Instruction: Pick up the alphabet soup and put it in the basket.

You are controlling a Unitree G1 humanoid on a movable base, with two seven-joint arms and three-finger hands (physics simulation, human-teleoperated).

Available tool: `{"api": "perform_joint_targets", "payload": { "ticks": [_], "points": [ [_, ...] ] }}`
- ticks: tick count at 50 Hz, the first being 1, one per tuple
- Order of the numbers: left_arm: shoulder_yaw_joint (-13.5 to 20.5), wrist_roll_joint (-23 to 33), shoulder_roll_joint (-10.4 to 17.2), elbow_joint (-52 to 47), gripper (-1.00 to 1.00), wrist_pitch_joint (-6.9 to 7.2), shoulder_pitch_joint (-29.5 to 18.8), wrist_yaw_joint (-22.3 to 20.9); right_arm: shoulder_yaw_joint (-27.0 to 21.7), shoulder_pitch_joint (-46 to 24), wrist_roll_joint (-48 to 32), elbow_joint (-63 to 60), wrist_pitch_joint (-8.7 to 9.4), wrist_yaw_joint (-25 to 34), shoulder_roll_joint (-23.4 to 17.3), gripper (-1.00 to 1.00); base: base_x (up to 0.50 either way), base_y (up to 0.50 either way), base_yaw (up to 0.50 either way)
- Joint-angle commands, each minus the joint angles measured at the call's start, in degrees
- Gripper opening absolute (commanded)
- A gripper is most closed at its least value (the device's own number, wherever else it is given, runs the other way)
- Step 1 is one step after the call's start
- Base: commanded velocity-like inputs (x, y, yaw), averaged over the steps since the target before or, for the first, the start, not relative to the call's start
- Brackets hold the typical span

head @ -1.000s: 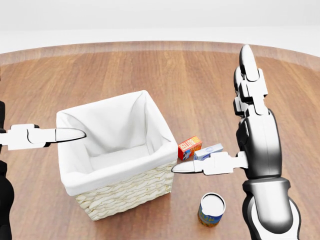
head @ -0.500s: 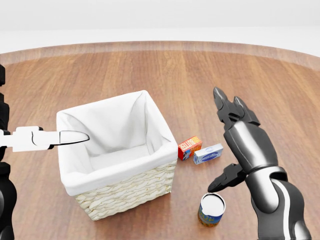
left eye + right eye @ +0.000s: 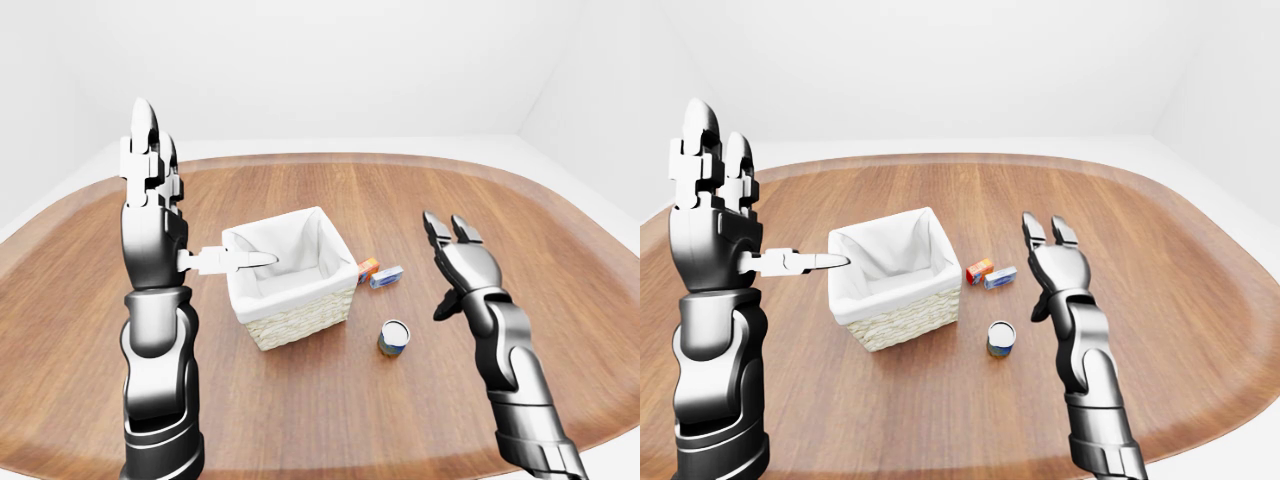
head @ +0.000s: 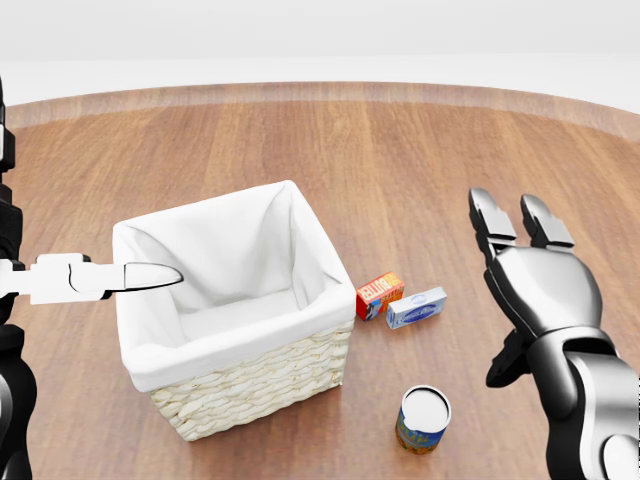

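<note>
The alphabet soup can point(image 4: 424, 420) stands upright on the wooden table, to the lower right of the basket. The wicker basket point(image 4: 250, 385) with a white cloth lining sits left of centre; its inside looks empty. My right hand point(image 4: 515, 280) is open, fingers spread and pointing up, in the air to the right of the can and above it, not touching it. My left hand point(image 3: 170, 215) is open and raised upright at the left, its thumb point(image 4: 130, 276) reaching over the basket's left rim.
A small red box point(image 4: 380, 294) and a blue-and-white box point(image 4: 416, 307) lie side by side just right of the basket, above the can in the head view. The rounded table edge point(image 3: 560, 215) curves round at the right.
My right hand has turned from upright with its thumb stretched left, and has moved right and down beside the can. My left hand has barely shifted. The can and basket have not moved.
</note>
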Motion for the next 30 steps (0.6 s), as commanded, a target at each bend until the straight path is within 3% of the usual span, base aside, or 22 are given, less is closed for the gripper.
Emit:
{"api": "perform_joint_targets", "payload": {
  "ticks": [1, 5, 15, 30],
  "points": [
    [-0.1, 0.31, -0.04, 0.32, 1.0, 0.0, 0.01, -0.06, 0.2, 1.06, -2.93, 0.12, -0.84, 1.04, 0.96, 1.0, 0.0, 0.0, 0.0],
    [-0.34, 0.64, -0.13, 0.64, 1.0, 0.0, 0.11, -0.14, 2.25, 3.13, -2.81, -1.13, 1.03, 3.02, 3.81, 1.0, 0.0, 0.0, 0.0],
    [-0.62, -0.19, -0.3, -0.47, 1.0, 0.0, 0.46, -0.49, 6.93, 3.8, -5.37, 5.48, 1.5, -1.84, 6.41, 1.0, 0.0, 0.0, 0.0],
    [-0.42, 0.34, -0.43, -0.74, 1.0, 0.0, 0.4, -0.35, 9.62, 2.61, -6.57, 13.19, 2.18, -4.03, 7.63, 1.0, 0.0, 0.0, 0.0]
  ]
}}
